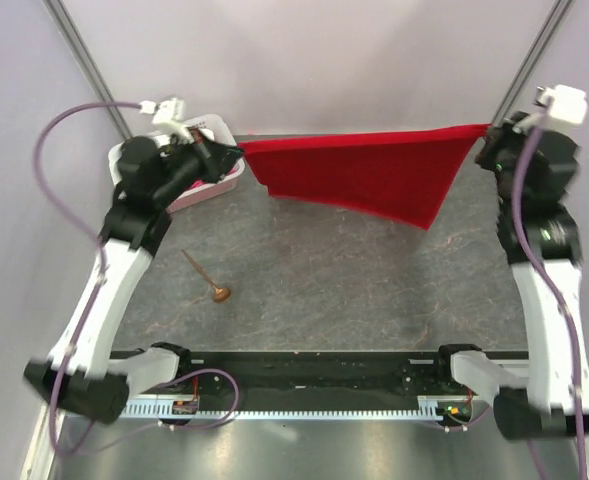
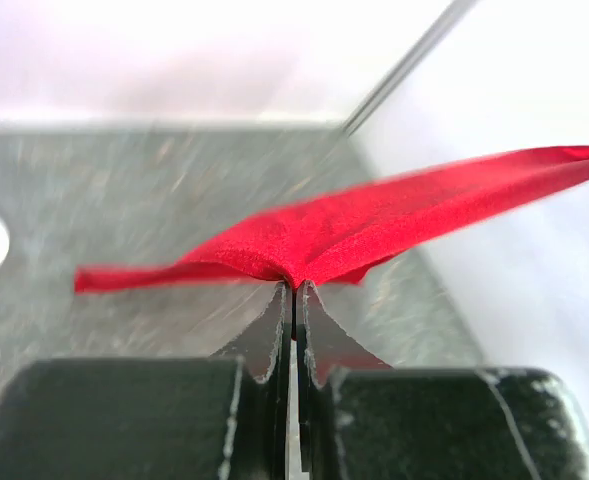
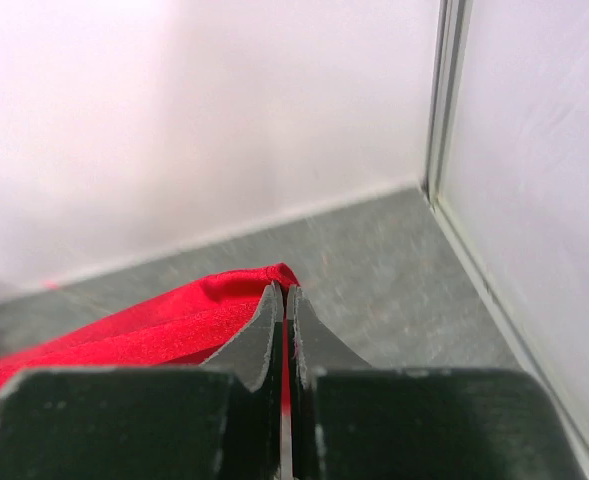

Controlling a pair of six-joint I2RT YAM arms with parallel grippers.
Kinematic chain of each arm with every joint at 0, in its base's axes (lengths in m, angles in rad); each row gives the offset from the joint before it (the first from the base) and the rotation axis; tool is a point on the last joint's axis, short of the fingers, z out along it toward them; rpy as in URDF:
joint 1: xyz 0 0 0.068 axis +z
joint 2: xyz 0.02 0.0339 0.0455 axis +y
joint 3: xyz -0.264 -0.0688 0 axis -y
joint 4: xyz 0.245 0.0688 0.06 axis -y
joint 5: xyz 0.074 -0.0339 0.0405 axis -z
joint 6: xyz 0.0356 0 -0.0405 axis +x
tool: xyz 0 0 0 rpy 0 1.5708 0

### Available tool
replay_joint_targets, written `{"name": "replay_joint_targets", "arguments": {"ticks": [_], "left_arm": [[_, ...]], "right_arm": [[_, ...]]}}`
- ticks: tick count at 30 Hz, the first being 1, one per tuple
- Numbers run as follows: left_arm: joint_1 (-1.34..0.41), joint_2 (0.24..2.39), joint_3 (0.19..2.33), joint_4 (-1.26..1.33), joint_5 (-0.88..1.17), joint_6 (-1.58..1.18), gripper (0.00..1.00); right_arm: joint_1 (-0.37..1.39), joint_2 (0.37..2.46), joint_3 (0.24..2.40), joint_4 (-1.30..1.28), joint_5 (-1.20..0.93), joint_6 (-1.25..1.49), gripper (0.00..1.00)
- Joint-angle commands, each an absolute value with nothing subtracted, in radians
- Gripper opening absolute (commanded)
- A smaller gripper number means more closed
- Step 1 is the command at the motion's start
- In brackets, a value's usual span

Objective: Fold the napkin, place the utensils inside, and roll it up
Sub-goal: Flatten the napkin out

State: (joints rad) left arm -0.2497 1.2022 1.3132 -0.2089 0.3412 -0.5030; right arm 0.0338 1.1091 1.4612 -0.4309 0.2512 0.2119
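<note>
- Napkin (image 1: pixel 364 170): the red cloth is up in the air over the far side of the table (image 1: pixel 374 290). It is stretched wide from left to right.
- Its top edge makes an almost straight line. The rest hangs down under that line, and it hangs lowest near the right side.
- I cannot tell if the lowest corner touches the table.
- The left gripper (image 1: pixel 236 150) pinches the top left corner of the napkin. In the left wrist view its two fingers are pressed tight together, with red cloth caught between the tips.
- The right gripper (image 1: pixel 486 135) pinches the top right corner. In the right wrist view its fingers are squeezed tight too, and a thin strip of red shows between them.
- Both grippers are held high, near the back of the table, one on each side.
- The spoon (image 1: pixel 206 277) lies flat on the table on the left side, well apart from the napkin. Its round bowl points to the near edge, and its thin handle points away to the far left.
- No gripper touches the spoon.
- A white tub (image 1: pixel 214 188) with something pink in it sits at the far left, just behind the left gripper.
</note>
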Motion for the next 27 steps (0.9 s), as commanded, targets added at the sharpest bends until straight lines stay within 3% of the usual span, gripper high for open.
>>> {"name": "replay_joint_targets", "arguments": {"ticks": [1,6,12,19,26,27], "left_arm": [[-0.247,0.974,1.276,-0.340,0.287,-0.482,0.02],[-0.247,0.891,1.406,-0.471,0.308,-0.506,0.02],[-0.245,0.992,1.445,-0.423,0.359,-0.551,0.02],[-0.235,1.329,1.454,-0.315,0.364,-0.541,0.02],[-0.212,1.871,1.681,-0.299,0.382,-0.500,0.02],[-0.210,1.919,1.762,-0.314,0.408,-0.499,0.12]], "right_arm": [[0.034,0.973,1.567,-0.606,0.284,0.193,0.00],[0.034,0.908,1.715,-0.718,0.279,0.193,0.00],[0.034,1.018,1.712,-0.658,0.313,0.186,0.00],[0.028,1.284,1.557,-0.460,0.344,0.157,0.00],[0.008,1.797,1.636,-0.302,0.281,0.161,0.00],[0.006,1.909,1.699,-0.304,0.266,0.160,0.00]]}}
